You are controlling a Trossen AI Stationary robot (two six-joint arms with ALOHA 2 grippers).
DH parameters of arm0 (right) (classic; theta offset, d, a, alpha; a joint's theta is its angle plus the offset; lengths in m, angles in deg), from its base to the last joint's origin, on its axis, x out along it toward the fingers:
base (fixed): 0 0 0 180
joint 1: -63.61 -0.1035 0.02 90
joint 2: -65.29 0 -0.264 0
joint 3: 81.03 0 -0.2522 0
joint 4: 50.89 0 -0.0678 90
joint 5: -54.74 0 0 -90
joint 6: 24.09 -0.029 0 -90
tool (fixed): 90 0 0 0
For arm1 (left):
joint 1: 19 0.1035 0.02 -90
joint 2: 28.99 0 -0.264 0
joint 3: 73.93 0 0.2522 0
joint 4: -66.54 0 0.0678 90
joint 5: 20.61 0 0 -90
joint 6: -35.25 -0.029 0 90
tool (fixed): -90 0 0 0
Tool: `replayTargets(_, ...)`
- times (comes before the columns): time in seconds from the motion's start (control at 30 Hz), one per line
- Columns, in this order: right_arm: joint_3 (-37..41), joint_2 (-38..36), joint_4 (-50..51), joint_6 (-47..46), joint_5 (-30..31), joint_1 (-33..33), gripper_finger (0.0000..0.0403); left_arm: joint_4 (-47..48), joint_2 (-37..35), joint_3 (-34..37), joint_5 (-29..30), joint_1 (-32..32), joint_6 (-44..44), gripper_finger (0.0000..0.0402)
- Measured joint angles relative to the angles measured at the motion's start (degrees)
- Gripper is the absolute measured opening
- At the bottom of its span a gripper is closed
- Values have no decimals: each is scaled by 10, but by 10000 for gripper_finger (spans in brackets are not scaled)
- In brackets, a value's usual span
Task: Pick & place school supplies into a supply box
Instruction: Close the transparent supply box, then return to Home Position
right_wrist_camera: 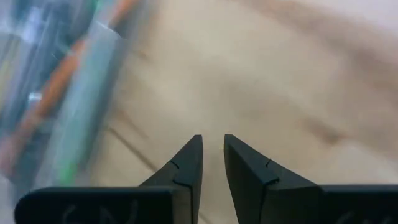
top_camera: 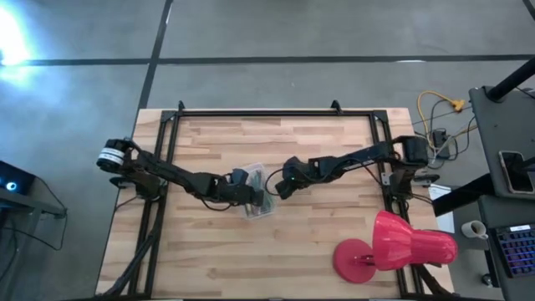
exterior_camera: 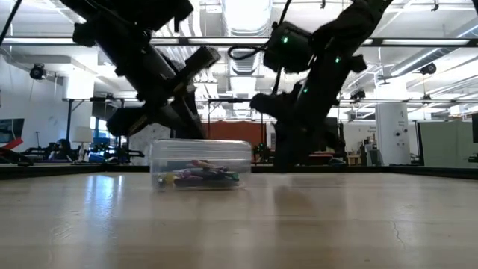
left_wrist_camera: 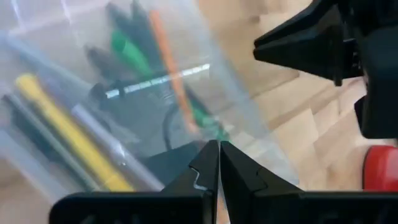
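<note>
The clear supply box (top_camera: 259, 194) rests flat on the wooden table near its middle. Inside lie pens and pencils: a yellow one (left_wrist_camera: 68, 134), an orange one (left_wrist_camera: 171, 68), a green one (left_wrist_camera: 130, 50) and dark ones; in the low view they show as coloured shapes (exterior_camera: 202, 175). My left gripper (left_wrist_camera: 219, 146) (top_camera: 251, 191) is shut, its tips over the box's side toward the right arm. My right gripper (right_wrist_camera: 212, 140) is open by a narrow gap and holds nothing. It hangs over bare wood just right of the box (top_camera: 280, 191). My left gripper is shut, and its tips stand at the box's clear wall (left_wrist_camera: 249, 124), slanting down from the table's left. Whether the tips touch the wall or the things inside, I cannot tell.
A big red lamp (top_camera: 393, 247) lies on the table's near right part and also shows in the left wrist view (left_wrist_camera: 379, 168). A black metal frame (top_camera: 276, 113) runs along the far edge and both sides. Bare wood lies near and far of the box.
</note>
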Motion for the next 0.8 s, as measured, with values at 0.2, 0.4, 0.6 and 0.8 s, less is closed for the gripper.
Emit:
replayTargets(0.2,-1,-80,16,123,11,0,59,2,-87,-11,37,-8,-77,0)
replayTargets(0.4,-2,-208,44,298,-62,3,59,-3,-189,-11,37,-16,-151,0)
replayTargets(0.6,-3,-362,124,308,-12,4,59,-4,-276,-10,21,-23,-116,0)
replayTargets(0.8,2,-494,129,323,-31,-18,59,-59,-324,-10,26,-27,-234,0)
